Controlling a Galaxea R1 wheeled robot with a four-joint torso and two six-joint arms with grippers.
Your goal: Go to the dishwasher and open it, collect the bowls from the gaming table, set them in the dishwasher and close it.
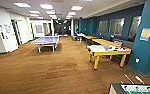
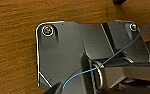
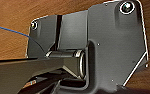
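1. Judged from the head view, the robot is driving across an open lounge, and the gaming table, whitish-topped with yellow edge and legs, stands ahead and to the right. Colourful pieces lie on its top; a small green spot near its near-left corner may be one of the bowls, though it is too small to be sure. No dishwasher can be seen from here.
2. To do this stretch well, I would steer toward the gaming table's long near side, arrive square to it, and stop short of its yellow edge.
3. Edges to mind: the teal wall stands just right of the gaming table, and the table-football table juts in at the near right, its rods reaching toward the path.
4. Open room: the brown carpet left of the gaming table is broad, and the blue table-tennis table stands well apart, farther left.
5. Both wrist views look down on carpet past the robot's own plates; whether either gripper is wide or narrow, I cannot tell.
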